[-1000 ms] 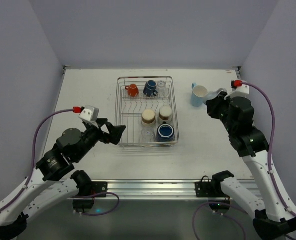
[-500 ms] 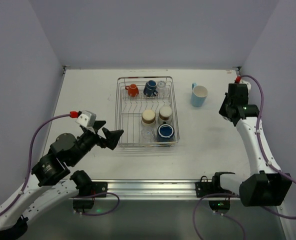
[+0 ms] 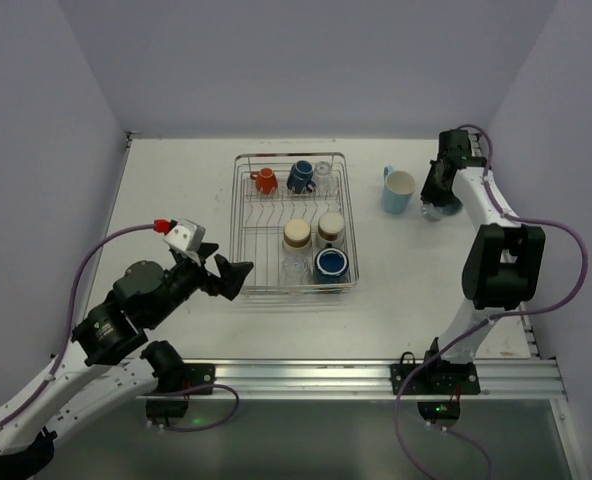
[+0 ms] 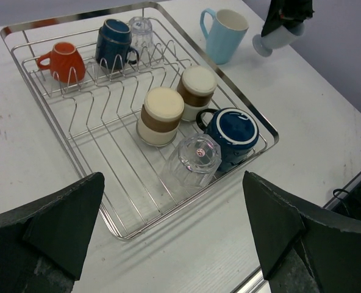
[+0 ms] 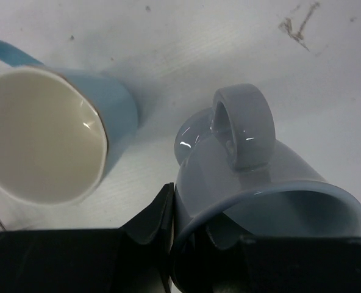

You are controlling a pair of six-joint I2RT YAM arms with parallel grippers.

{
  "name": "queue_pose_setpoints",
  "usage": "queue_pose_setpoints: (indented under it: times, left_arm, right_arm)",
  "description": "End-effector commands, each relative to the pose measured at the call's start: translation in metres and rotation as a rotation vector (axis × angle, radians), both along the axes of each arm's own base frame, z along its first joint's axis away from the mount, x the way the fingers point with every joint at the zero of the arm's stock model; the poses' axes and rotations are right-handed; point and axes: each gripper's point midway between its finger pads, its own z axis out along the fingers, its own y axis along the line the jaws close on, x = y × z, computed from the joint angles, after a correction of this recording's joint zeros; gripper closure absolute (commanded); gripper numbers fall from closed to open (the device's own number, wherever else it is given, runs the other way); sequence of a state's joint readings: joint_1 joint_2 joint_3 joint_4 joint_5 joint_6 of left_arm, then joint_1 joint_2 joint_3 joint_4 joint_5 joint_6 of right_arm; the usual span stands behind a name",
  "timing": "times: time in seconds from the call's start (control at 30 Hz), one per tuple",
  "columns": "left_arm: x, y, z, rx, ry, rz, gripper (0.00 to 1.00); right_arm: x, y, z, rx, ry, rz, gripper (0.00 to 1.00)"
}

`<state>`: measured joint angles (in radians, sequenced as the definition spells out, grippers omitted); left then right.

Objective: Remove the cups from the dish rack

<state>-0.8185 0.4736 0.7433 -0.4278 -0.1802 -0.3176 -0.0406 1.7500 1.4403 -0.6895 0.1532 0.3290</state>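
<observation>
The silver wire dish rack [image 3: 238,220] [image 4: 255,117] holds an orange mug [image 3: 265,181] [image 4: 64,61], a dark blue mug [image 3: 300,177] and a clear glass [image 3: 323,175] at the back. Two cream-and-brown tumblers [image 3: 297,233] [image 4: 161,115], another dark blue mug [image 3: 331,265] [image 4: 232,131] and a clear glass [image 4: 196,157] are at the front. A light blue mug [image 3: 398,190] [image 5: 46,140] stands on the table to the right of the rack. My right gripper [image 3: 436,195] [image 5: 199,213] is shut on the rim of a grey-blue mug [image 3: 438,208] [image 5: 253,177] just right of it. My left gripper [image 3: 231,277] [image 4: 173,201] is open and empty at the rack's near left corner.
The white table [image 3: 176,190] ends at walls at the back and on both sides. A metal rail [image 3: 306,372] runs along the near edge. The right arm is folded back over the table's right strip.
My right arm has swung back and its wrist turned, carrying the grey-blue mug close beside the light blue mug. My left gripper has shifted slightly near the rack's corner.
</observation>
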Motion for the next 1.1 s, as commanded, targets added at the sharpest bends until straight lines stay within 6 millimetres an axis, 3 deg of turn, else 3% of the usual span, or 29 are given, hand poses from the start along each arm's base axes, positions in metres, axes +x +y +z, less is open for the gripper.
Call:
queue_pose_setpoints:
  times: [0.0, 0.03, 0.07, 0.1, 0.4, 0.5, 0.53, 0.77, 0.93, 0.97, 1.0, 1.03, 1.07]
  left_arm:
    - [0.004, -0.006, -0.006, 0.039, -0.002, -0.019, 0.0]
    - [0.005, -0.005, -0.007, 0.044, 0.001, -0.013, 0.0]
    - [0.007, -0.005, -0.008, 0.048, 0.004, -0.005, 0.0]
    - [0.009, -0.005, -0.011, 0.059, 0.012, -0.001, 0.0]
    - [0.023, -0.01, -0.027, 0.104, 0.067, 0.005, 0.0]
    - [0.026, -0.01, -0.031, 0.111, 0.079, 0.007, 0.0]
    - [0.026, -0.011, -0.032, 0.113, 0.084, 0.005, 0.0]
    - [0.029, -0.017, -0.041, 0.132, 0.115, -0.009, 0.02]
    - [0.027, -0.03, -0.045, 0.12, 0.149, -0.06, 0.06]
    - [0.03, -0.037, -0.051, 0.126, 0.189, -0.075, 0.07]
    - [0.03, -0.038, -0.049, 0.119, 0.189, -0.073, 0.07]
    - [0.03, -0.042, -0.051, 0.121, 0.203, -0.084, 0.07]
    - [0.032, -0.047, -0.058, 0.134, 0.235, -0.096, 0.08]
  right_arm:
    - [0.046, -0.003, 0.026, 0.036, -0.109, 0.043, 1.0]
    - [0.05, -0.003, 0.009, 0.045, -0.065, 0.047, 1.0]
    - [0.056, -0.006, 0.011, 0.038, -0.064, 0.048, 1.0]
    - [0.059, -0.009, -0.004, 0.031, -0.027, 0.05, 1.0]
    - [0.07, -0.024, -0.026, -0.02, 0.053, 0.039, 1.0]
    - [0.074, -0.026, -0.024, -0.031, 0.048, 0.032, 0.81]
    - [0.076, -0.027, -0.021, -0.033, 0.04, 0.03, 0.71]
    - [0.079, -0.024, 0.009, -0.017, -0.028, 0.016, 0.48]
    - [0.064, -0.017, 0.049, 0.017, -0.131, -0.003, 0.46]
    - [0.057, -0.009, 0.074, 0.053, -0.233, -0.001, 0.46]
    - [0.058, -0.008, 0.075, 0.061, -0.236, -0.01, 0.45]
    - [0.043, -0.004, 0.088, 0.077, -0.277, -0.009, 0.45]
    - [0.043, 0.0, 0.1, 0.095, -0.348, -0.003, 0.45]
